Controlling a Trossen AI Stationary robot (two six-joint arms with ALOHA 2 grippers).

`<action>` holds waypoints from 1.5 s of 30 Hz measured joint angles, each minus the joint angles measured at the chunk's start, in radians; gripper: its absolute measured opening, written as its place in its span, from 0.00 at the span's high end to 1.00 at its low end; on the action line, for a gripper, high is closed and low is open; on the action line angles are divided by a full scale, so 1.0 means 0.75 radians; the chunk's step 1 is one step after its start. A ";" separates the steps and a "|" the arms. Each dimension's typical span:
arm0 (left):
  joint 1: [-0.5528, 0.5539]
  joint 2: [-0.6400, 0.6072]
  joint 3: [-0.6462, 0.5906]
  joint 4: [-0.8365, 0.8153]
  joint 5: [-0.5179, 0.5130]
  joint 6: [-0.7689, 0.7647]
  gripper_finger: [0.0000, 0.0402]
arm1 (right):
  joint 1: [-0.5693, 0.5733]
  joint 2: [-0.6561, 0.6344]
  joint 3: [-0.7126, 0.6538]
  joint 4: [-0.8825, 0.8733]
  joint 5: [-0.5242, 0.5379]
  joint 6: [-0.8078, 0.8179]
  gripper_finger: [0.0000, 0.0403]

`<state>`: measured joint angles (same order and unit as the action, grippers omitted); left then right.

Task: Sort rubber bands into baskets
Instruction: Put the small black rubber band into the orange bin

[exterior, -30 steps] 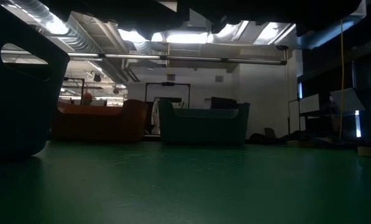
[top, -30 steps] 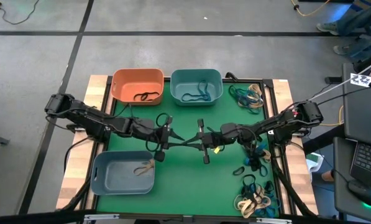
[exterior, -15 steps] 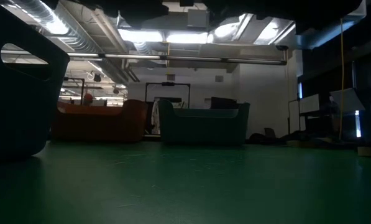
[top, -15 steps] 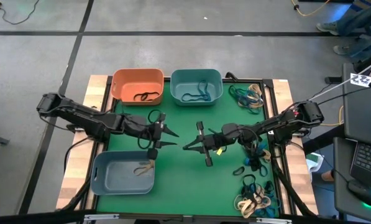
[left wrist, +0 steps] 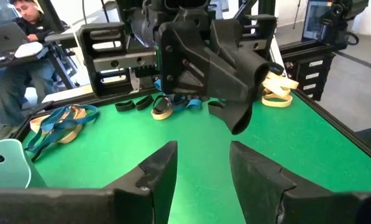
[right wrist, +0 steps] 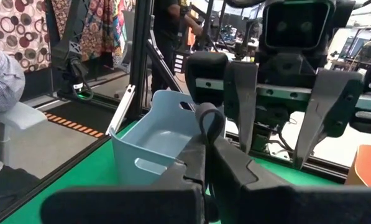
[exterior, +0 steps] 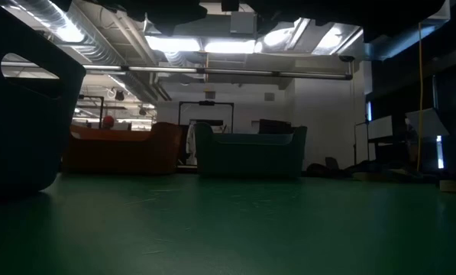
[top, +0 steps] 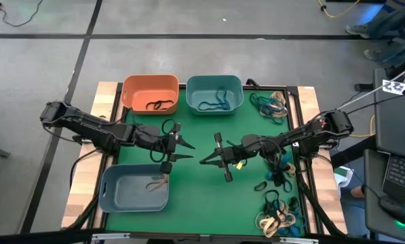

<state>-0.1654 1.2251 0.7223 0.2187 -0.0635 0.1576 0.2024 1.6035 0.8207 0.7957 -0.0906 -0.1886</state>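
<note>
From above, we see the left arm reach in from the worktop's (top: 209,196) left edge, stretched high above the green mat, with the left gripper (top: 182,149) near the middle, its fingers spread in a wide V and nothing between them. The right arm comes in from the right edge, likewise stretched high, and the right gripper (top: 206,160) faces the left one, close but apart, with its fingers pressed together; we cannot tell from here whether they pinch anything. The orange basket (top: 150,93) and teal basket (top: 214,93) stand side by side at the far edge, each with bands inside; the grey basket (top: 133,188) sits at the near left, just beside the left gripper, with a tan band (top: 157,183) in it. Loose bands (top: 272,105) lie in heaps along the right side. In the low view we see the orange basket (exterior: 124,150) and teal basket (exterior: 250,151) across the mat, and a dark basket wall (exterior: 21,122) at the near left; the left gripper just shows at the top edge. In the left wrist view, the left fingers (left wrist: 160,171) stand well apart, pointing at the right gripper (left wrist: 238,127), with bands (left wrist: 163,107) behind it. In the right wrist view, the right fingers (right wrist: 225,171) are closed, the grey basket (right wrist: 157,140) lies ahead and the left fingers (right wrist: 322,112) hang spread beyond.
</note>
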 joint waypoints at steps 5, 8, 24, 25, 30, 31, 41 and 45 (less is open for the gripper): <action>-0.016 0.000 0.000 0.001 0.000 0.015 0.64 | 0.000 0.000 -0.001 -0.015 0.075 -0.001 0.96; -0.032 0.000 0.000 0.015 0.001 0.030 0.64 | 0.000 0.000 -0.001 -0.011 0.134 -0.005 0.96; -0.045 0.057 0.001 0.135 -0.010 0.011 0.64 | 0.000 0.001 -0.001 0.040 0.185 0.000 0.96; -0.046 0.073 0.001 0.163 -0.009 0.009 0.64 | 0.000 0.001 -0.001 0.043 0.201 0.000 0.96; -0.051 0.130 0.003 0.225 -0.011 0.015 0.64 | 0.000 0.001 -0.002 0.046 0.212 0.001 0.96; -0.051 0.131 0.003 0.239 -0.011 0.016 0.64 | 0.000 0.001 -0.002 0.048 0.212 0.001 0.96; -0.050 0.131 0.003 0.268 -0.168 0.016 0.64 | 0.000 0.001 -0.002 0.064 0.170 0.001 0.96; -0.051 0.140 0.003 0.301 -0.135 0.003 0.64 | 0.000 0.001 -0.002 0.070 0.165 0.002 0.96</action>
<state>-0.2035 1.3302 0.7242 0.4441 -0.1648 0.1601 0.2024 1.6043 0.8196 0.8485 0.0332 -0.1875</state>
